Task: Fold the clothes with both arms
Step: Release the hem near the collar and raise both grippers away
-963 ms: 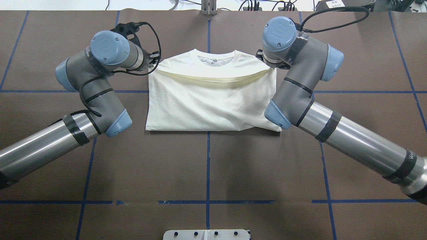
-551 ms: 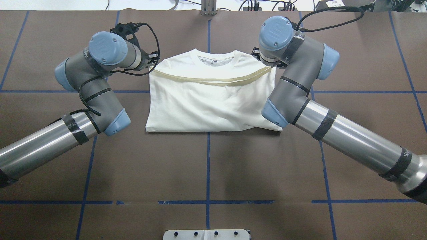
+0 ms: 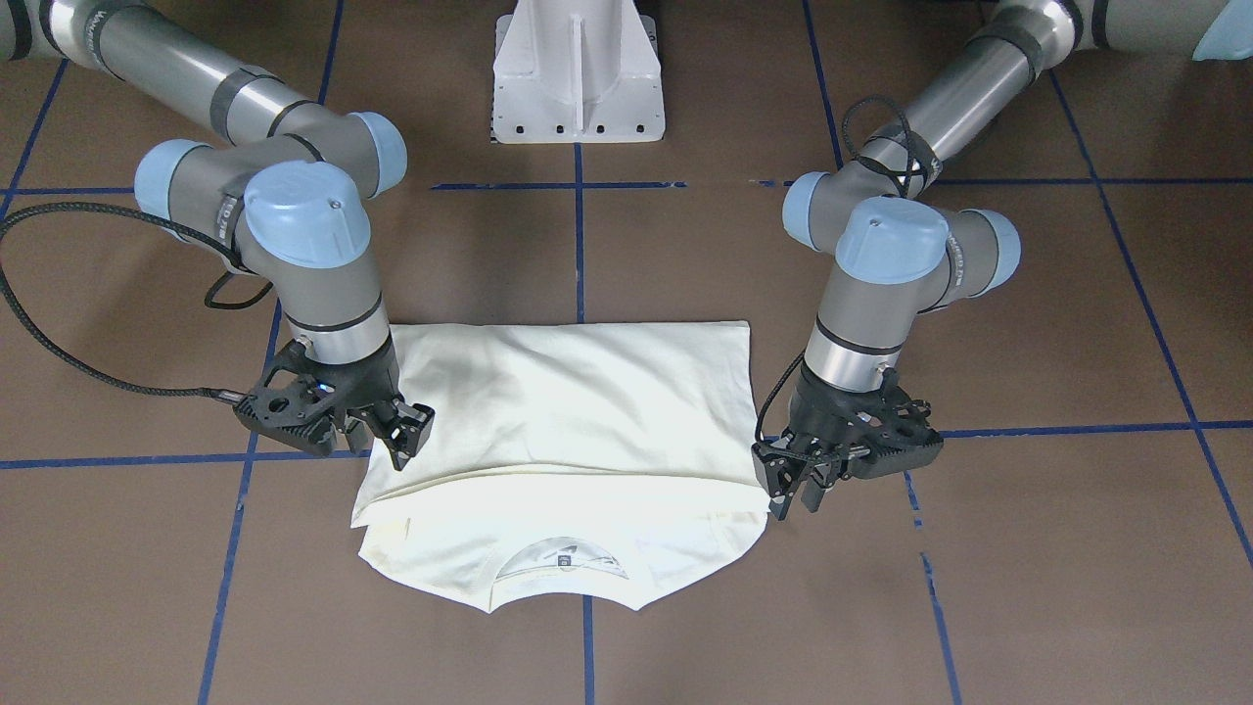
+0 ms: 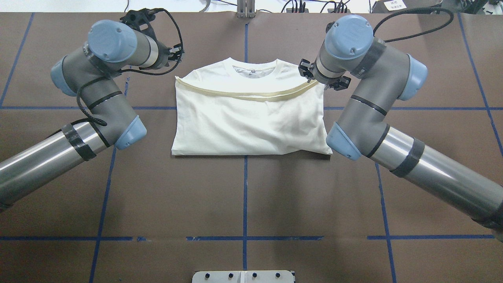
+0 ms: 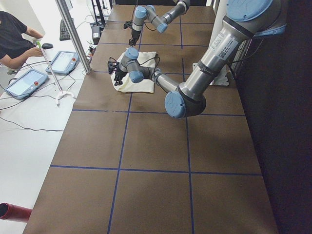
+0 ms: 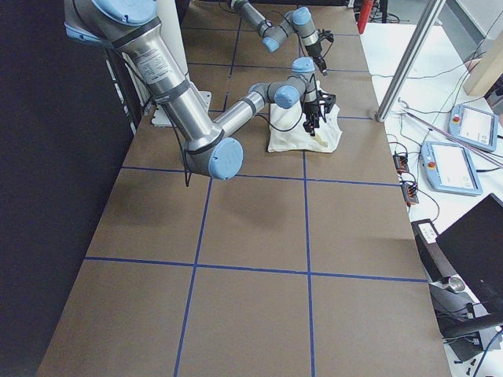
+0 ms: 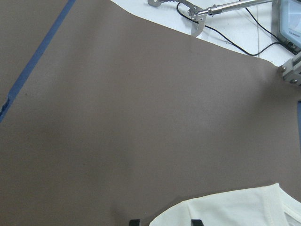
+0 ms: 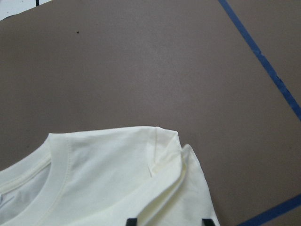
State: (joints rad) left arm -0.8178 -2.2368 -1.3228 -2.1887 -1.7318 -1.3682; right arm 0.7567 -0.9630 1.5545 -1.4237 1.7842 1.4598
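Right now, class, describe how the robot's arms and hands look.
Both the left arm and right arm are rounded grey segments with light-blue joint caps, shiny silver tubes and black tape bands. A black braided cable loops along each. The left hand and right hand are black skeletal frames with two fingers.

Shirt (image 7: 235, 212) corner on brown table (image 7: 141, 117)

We list the left arm (image 3: 886, 264): elbow folded, wrist near upright, left gripper (image 3: 795, 488) pointing down, jaws apart. We list the right arm (image 3: 303, 235): mirrored pose (both wrists lean slightly inward), right gripper (image 3: 399, 438) pointing down, jaws apart.
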